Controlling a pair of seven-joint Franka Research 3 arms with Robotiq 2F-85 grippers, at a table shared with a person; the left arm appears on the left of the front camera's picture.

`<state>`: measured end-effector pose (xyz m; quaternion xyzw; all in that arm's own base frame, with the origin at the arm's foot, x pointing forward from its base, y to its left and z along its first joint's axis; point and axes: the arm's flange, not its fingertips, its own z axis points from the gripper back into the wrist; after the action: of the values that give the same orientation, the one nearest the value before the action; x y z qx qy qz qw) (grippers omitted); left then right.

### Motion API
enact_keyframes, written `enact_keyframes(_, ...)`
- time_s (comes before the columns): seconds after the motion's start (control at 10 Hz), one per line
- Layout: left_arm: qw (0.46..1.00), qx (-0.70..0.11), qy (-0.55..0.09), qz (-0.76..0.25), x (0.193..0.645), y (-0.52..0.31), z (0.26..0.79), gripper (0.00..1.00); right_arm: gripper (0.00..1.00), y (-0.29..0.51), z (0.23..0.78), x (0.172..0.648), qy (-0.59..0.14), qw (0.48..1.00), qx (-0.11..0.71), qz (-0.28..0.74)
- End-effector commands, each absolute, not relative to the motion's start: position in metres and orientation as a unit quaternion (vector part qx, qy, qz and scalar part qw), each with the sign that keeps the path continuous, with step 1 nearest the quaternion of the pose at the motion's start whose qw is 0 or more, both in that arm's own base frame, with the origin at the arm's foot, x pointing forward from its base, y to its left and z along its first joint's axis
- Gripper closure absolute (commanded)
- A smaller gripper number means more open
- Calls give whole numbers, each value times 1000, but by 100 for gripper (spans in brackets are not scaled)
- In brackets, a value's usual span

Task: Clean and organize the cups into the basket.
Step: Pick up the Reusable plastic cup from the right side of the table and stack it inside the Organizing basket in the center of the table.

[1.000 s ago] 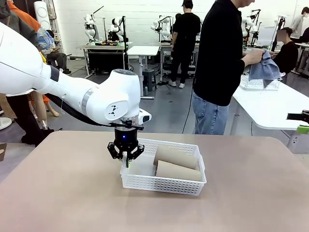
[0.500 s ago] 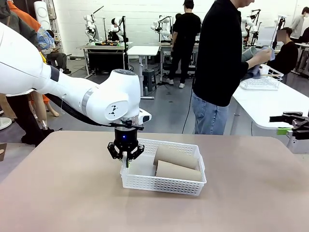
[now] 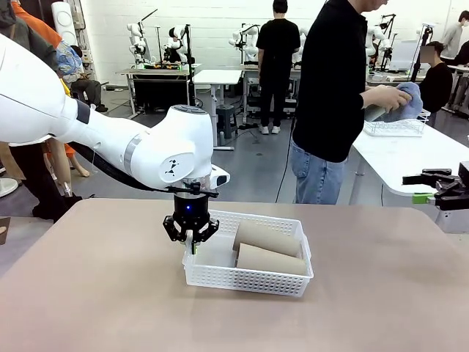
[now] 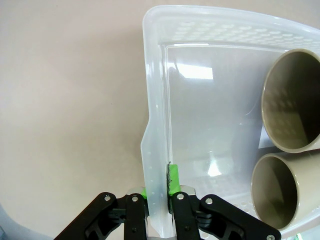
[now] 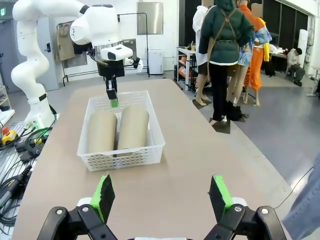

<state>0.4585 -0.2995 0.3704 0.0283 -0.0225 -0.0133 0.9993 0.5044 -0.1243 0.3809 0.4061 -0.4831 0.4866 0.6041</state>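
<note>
The white mesh basket (image 3: 247,278) sits mid-table, and two brown cups (image 3: 267,236) (image 3: 271,259) lie side by side in its right half. My left gripper (image 3: 192,240) is shut on the basket's left wall. Its green pad (image 4: 172,180) presses the inside of the wall (image 4: 155,100), and the open mouths of the cups (image 4: 292,100) (image 4: 280,192) face it. My right gripper (image 5: 162,195) hangs open off the table's right end (image 3: 440,192), looking along the table at the basket (image 5: 120,152). A standing person rubs a pale green cup (image 3: 375,112) with a blue cloth (image 3: 407,99).
The person stands beyond the far edge, turned toward a white side table (image 3: 410,158) that holds a wire basket (image 3: 396,126). Bare tabletop (image 3: 95,293) surrounds the mesh basket. Cables (image 5: 15,165) lie beside the table near the left arm's base.
My right gripper came in at the picture's right edge and shifted slightly. The person's hands kept moving the cloth and the pale cup. The left arm and basket stayed still.
</note>
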Motion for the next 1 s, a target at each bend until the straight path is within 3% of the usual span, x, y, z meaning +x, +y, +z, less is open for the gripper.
enact_keyframes(0.0,999,30,-26,-11,458,-300,373,100,0,-123,381,499,-484,601,411,485)
enact_keyframes(0.9,999,30,-26,-11,458,-300,373,100,0,-123,381,499,-484,601,411,485)
